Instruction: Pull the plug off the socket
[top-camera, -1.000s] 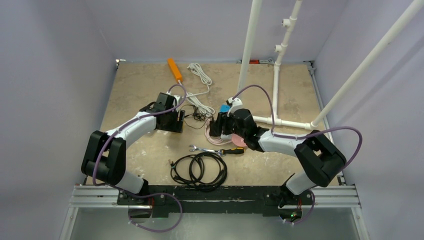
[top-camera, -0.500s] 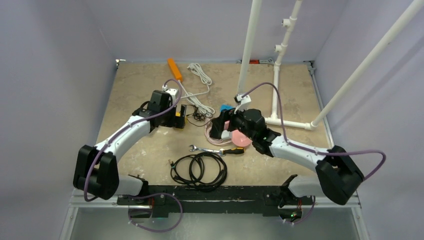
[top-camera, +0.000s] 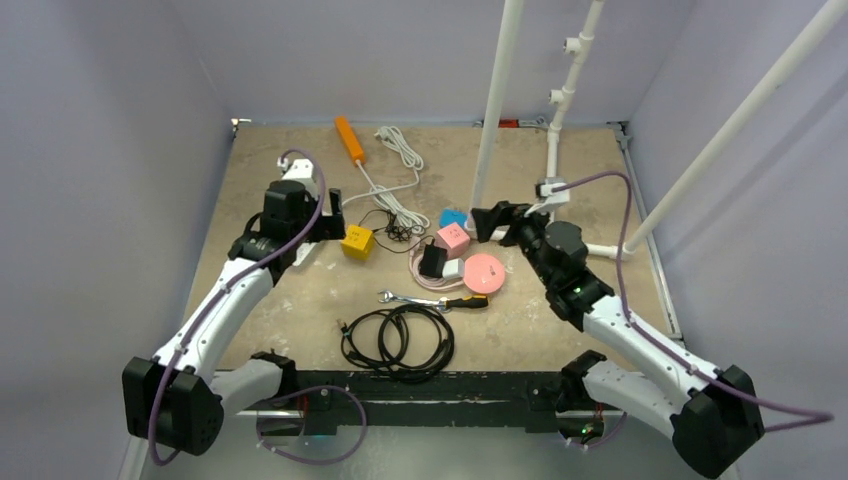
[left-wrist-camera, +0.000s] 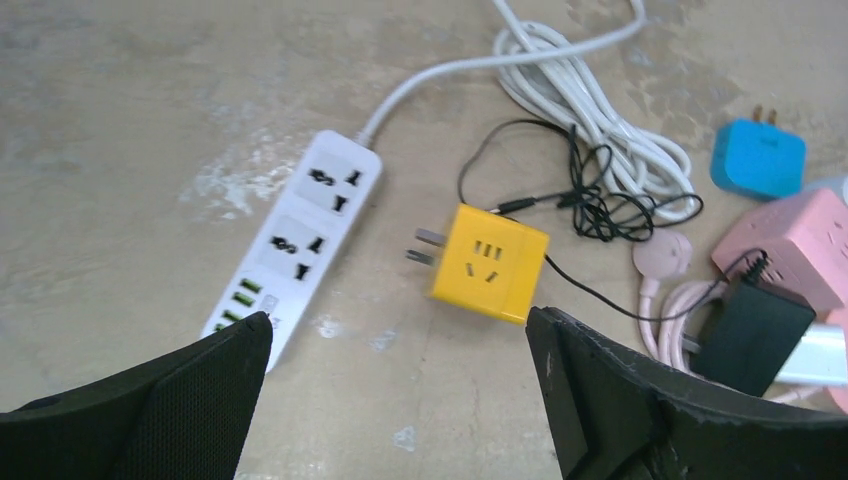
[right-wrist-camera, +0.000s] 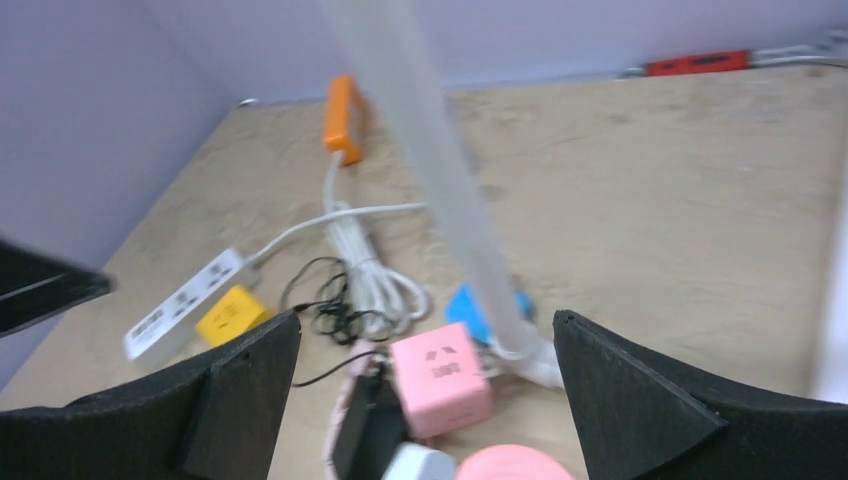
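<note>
- The beige tabletop (top-camera: 280, 300) was seen from above, scattered with plugs, cables and hand tools.
- The yellow cube plug (left-wrist-camera: 490, 262) lay flat on the tabletop, out of the socket. Its metal prongs pointed at the white power strip (left-wrist-camera: 295, 245) just beside it, with a small gap of bare tabletop between prongs and strip.
- The left hand (left-wrist-camera: 398, 320) hung above the plug and the strip. Its two black fingers were spread wide, with nothing between them.
- The right hand (right-wrist-camera: 425, 325) was raised on the right side, close to a white pipe frame (top-camera: 497, 100). Its fingers were also spread wide and held nothing.
- To the right of the yellow plug lay a thin tangled black wire (left-wrist-camera: 590, 200), a pink cube socket (top-camera: 452, 237), a blue plug (top-camera: 452, 216), a black adapter (top-camera: 432, 260) and a round pink disc (top-camera: 483, 273), all close together.
- Nearer the arm bases lay a silver wrench (top-camera: 400, 297) beside a screwdriver (top-camera: 465, 301) with a yellow and black handle, and below them a coiled black cable (top-camera: 398, 340).
- Toward the far edge lay an orange bar (top-camera: 348, 139) and a bundled white cable (top-camera: 398, 145), whose cord ran to the power strip.
</note>
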